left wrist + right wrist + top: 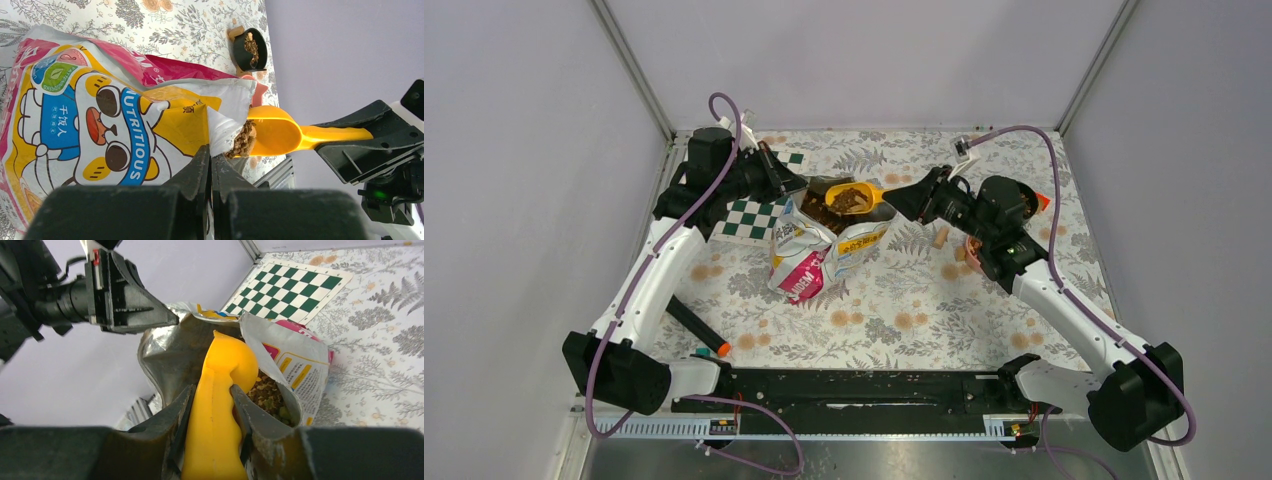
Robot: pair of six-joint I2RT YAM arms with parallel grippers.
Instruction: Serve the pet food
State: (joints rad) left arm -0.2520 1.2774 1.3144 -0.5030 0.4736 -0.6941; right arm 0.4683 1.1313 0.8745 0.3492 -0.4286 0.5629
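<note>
Right end effector (212, 396) around scoop (227, 357), kibble (848, 199) apparently inside

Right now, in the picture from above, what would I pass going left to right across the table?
Going across: black marker → pet food bag → tan block. I skipped the yellow scoop and the checkered mat, since they overlap their neighbours.

The left arm (649, 280) and right arm (1074, 320) wear white shells between black joints, with purple cables (1014, 128) trailing along them. The left hand (210, 157) and right hand (212, 392) are matte black and dusty.
</note>
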